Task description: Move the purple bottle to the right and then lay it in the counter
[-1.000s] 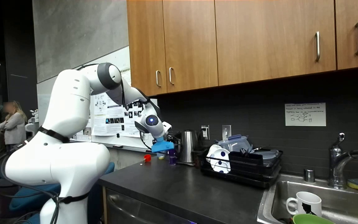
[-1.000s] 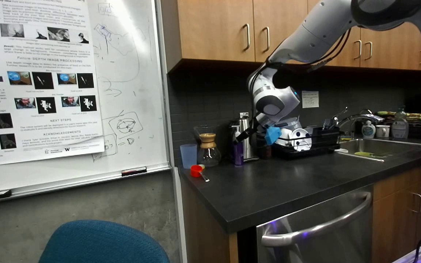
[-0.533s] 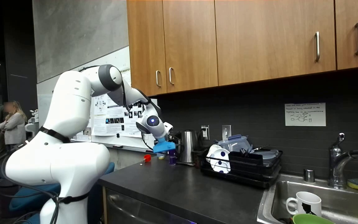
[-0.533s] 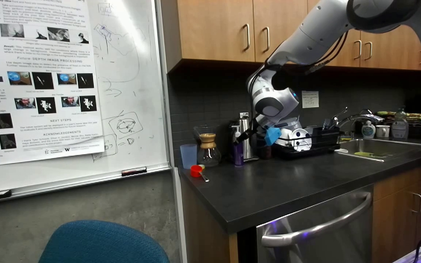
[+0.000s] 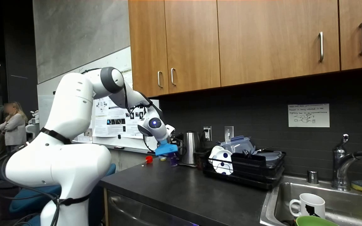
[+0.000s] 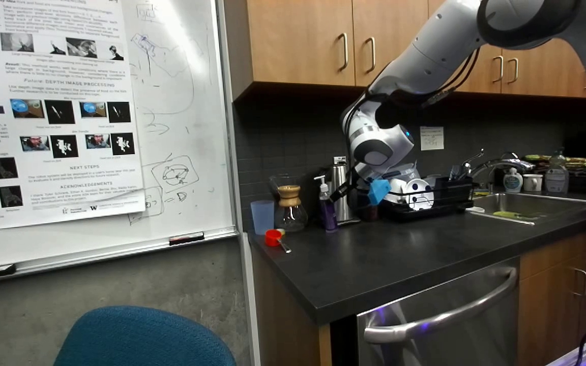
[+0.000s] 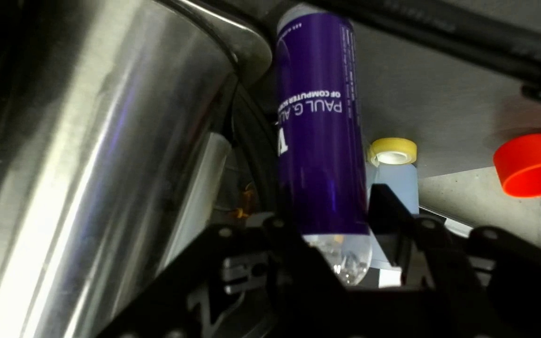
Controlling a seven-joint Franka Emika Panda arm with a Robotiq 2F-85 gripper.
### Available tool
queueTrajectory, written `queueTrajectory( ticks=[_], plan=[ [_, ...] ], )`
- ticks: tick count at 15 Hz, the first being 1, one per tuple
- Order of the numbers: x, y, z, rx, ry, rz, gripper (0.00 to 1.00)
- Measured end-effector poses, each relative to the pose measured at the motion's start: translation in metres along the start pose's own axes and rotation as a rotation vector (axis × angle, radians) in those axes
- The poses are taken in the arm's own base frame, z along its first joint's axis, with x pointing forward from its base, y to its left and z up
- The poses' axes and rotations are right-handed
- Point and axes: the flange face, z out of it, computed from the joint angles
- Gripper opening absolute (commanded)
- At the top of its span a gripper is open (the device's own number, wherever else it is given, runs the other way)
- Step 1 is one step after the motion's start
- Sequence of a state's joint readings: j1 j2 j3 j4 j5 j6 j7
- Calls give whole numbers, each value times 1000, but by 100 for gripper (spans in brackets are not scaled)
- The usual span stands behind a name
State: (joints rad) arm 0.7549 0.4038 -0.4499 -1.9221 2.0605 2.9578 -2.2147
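Note:
The purple bottle (image 7: 317, 117) stands on the dark counter (image 6: 400, 254) with its base down. In an exterior view the bottle (image 6: 329, 216) leans, its white pump top tipped toward the whiteboard. My gripper (image 7: 329, 211) has its black fingers on both sides of the bottle's upper part, near the clear shoulder, and is closing on it. The left finger overlaps the bottle's edge; the right finger (image 7: 383, 206) lies against the opposite edge. The bottle (image 5: 173, 160) is partly covered by the gripper's blue part in an exterior view. Its pump is hidden in the wrist view.
A steel canister (image 7: 87, 141) stands close beside the bottle. Nearby are a red scoop (image 6: 273, 238), a glass carafe (image 6: 291, 216), a blue cup (image 6: 262, 217) and a yellow tape roll (image 7: 394, 150). Further along are a black dish rack (image 5: 247, 166) and the sink (image 5: 278, 201).
The gripper's jaws are closing around the bottle. Its top has tipped toward the whiteboard, from upright to leaning, while its base stays about where it was. The arm has lowered slightly.

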Motion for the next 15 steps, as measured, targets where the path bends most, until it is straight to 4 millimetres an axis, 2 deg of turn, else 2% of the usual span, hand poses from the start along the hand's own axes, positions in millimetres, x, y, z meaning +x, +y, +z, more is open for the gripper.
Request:
queueTrajectory(
  ticks=[1, 2, 4, 6, 12, 15],
  plan=[
    [0, 0, 0, -1, -1, 0, 10],
    [0, 0, 0, -1, -2, 0, 45],
    [0, 2, -1, -5, -6, 2, 48],
    [-1, 4, -1, -9, -8, 11, 57],
    [-1, 16, -5, -34, -10, 23, 98],
    [2, 22, -6, -45, -4, 29, 100]
  ],
)
